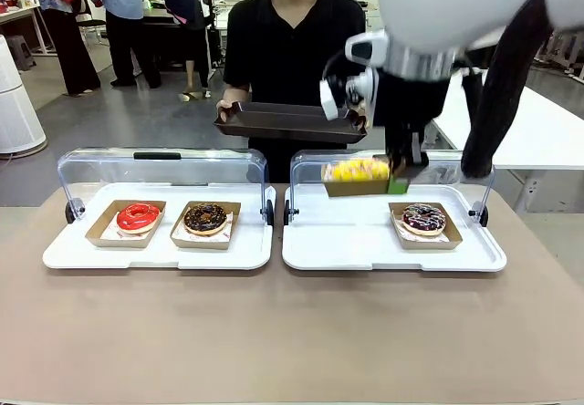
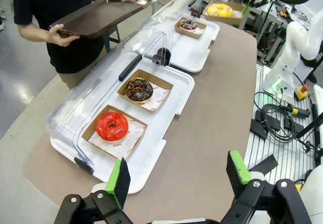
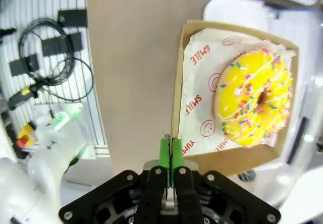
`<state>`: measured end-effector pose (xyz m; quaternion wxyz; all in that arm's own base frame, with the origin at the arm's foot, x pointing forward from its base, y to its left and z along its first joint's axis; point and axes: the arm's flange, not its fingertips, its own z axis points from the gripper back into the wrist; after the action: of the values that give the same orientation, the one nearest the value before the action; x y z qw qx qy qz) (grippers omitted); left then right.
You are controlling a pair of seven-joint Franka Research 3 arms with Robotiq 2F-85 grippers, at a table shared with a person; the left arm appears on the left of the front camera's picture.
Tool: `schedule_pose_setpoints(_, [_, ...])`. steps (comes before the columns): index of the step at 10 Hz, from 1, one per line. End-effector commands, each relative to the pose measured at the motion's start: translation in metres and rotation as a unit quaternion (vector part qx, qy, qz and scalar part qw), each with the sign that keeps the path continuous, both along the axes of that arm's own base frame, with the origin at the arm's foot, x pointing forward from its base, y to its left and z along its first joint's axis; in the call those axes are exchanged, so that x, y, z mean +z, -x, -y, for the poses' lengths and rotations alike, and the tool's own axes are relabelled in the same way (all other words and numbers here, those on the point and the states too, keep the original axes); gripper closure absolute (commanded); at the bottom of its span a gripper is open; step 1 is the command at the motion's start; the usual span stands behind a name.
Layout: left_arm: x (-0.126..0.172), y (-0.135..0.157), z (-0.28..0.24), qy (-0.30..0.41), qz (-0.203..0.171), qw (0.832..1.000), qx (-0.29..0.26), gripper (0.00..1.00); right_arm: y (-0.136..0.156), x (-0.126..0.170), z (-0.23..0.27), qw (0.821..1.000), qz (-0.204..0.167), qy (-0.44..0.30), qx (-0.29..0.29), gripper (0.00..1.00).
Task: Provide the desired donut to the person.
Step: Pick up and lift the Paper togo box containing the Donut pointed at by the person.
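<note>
Front view first: the right arm reaches in from the right side, and its right gripper (image 1: 399, 184) is clamped tight on the right-hand edge of a cardboard tray (image 1: 351, 188). That tray carries the yellow donut (image 1: 359, 169), which is covered in coloured sprinkles. It hangs high above the right white tray (image 1: 347, 241), in front of the raised clear lid (image 1: 310, 163). A dark glazed donut (image 1: 422, 217) sits in its own cardboard holder on the same white tray, further to the right.

Across the tabletop (image 1: 292, 332) stands the person (image 1: 292, 40) in a black T-shirt, holding a dark serving tray (image 1: 290, 122) level at about waist height. The serving tray is behind and above the lifted donut and apart from it. On the left white tray (image 1: 155, 254) a red donut (image 1: 138, 215) and a chocolate donut (image 1: 205, 217) rest side by side, each in a cardboard holder.

From the right wrist, the two green pads (image 3: 165, 156) are pressed together on the thin cardboard wall. The yellow donut lies on printed paper (image 3: 199, 82) inside, off to one side of the fingers.

From the left wrist, the left gripper (image 2: 178, 176) stands wide open with nothing between its fingers. It hovers high up, well back from the white tray that holds the red and chocolate donuts.
</note>
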<state>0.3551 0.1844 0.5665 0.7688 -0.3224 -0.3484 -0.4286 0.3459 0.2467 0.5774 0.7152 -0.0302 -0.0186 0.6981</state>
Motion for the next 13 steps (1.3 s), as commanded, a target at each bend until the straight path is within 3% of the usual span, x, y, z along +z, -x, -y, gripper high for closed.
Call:
schedule_pose_setpoints(1, [0.001,0.001,0.000,0.006,0.004,1.000,0.000,0.00,-0.016,0.030,-0.009,0.999,0.009,-0.008,-0.034,1.00])
schedule_pose_setpoints(3, [0.001,0.001,0.000,0.006,0.004,1.000,0.000,0.00,-0.036,0.050,-0.015,0.999,-0.002,-0.011,-0.045,1.00])
schedule_pose_setpoints(6, [0.001,0.001,0.000,0.006,0.004,1.000,0.000,0.00,-0.062,0.046,-0.014,0.999,-0.010,-0.021,-0.039,1.00])
schedule_pose_setpoints(7, [0.001,0.001,0.000,0.006,0.004,1.000,0.000,0.00,-0.046,0.048,-0.012,0.999,0.001,-0.024,-0.037,1.00])
schedule_pose_setpoints(13, [0.001,0.001,0.000,0.006,0.004,1.000,0.000,0.00,-0.046,0.048,-0.012,0.999,0.001,-0.024,-0.037,1.00])
